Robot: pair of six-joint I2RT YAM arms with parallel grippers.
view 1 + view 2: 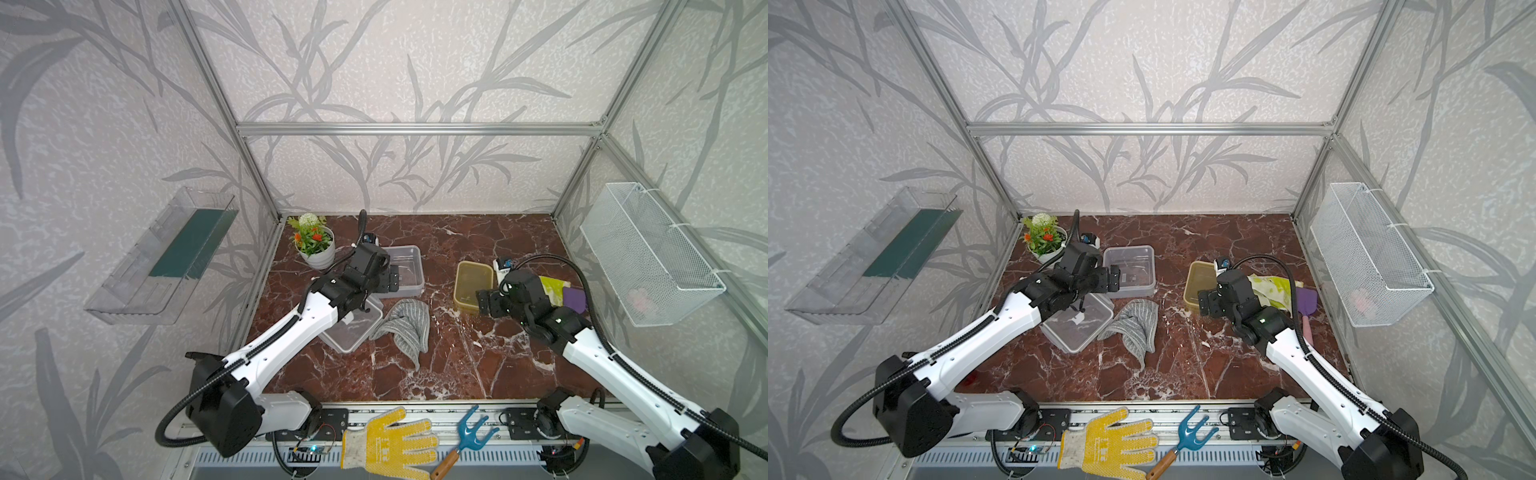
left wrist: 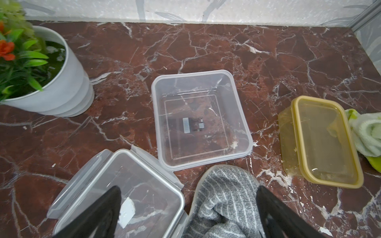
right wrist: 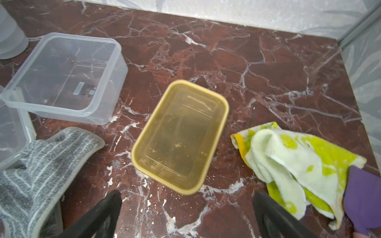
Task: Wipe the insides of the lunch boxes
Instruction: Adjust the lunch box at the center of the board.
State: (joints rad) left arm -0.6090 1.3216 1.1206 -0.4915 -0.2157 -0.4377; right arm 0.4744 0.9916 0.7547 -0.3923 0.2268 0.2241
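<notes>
In both top views, we see two white robot arms reaching over a dark red marble tabletop (image 1: 457,365). The left end effector (image 1: 393,277) hangs released, jaws spread and empty, by the clear lunch box (image 1: 409,264), which stands open toward the back left. Its lid (image 1: 353,332) lies just in front, beside a grey striped cloth (image 1: 405,326). The right end effector (image 1: 486,302), likewise released and empty, hovers just beside the amber lunch box (image 1: 469,282) at centre right. From the left wrist, we look between parted fingers (image 2: 99,214) at the lid, cloth and both boxes. From the right wrist, the amber lunch box (image 3: 181,136) sits straight ahead, with a green-and-white towel (image 3: 299,164) near it.
</notes>
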